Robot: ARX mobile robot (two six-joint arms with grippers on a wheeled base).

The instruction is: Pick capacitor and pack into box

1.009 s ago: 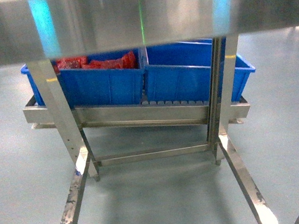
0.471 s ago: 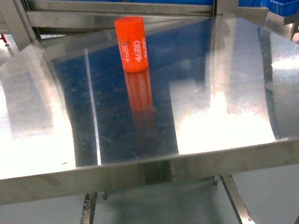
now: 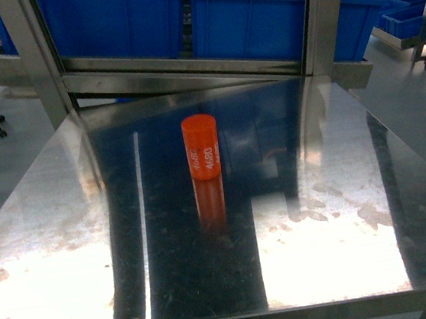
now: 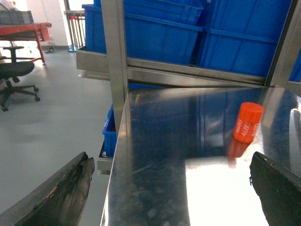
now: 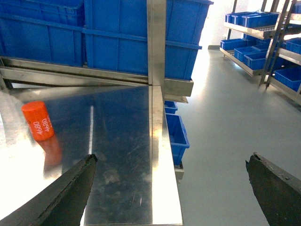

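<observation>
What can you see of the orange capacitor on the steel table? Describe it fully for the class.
The capacitor is a short orange cylinder with a flat top and a smooth, plastic-looking skin, printed with pale digits reading 4680 down its side. It stands upright, alone, near the middle of the shiny steel table, towards the far edge, and its reflection shows in the metal below. Only the table touches it; neither gripper is near it.

Upright orange capacitor on steel table, beyond spread fingers.
</observation>
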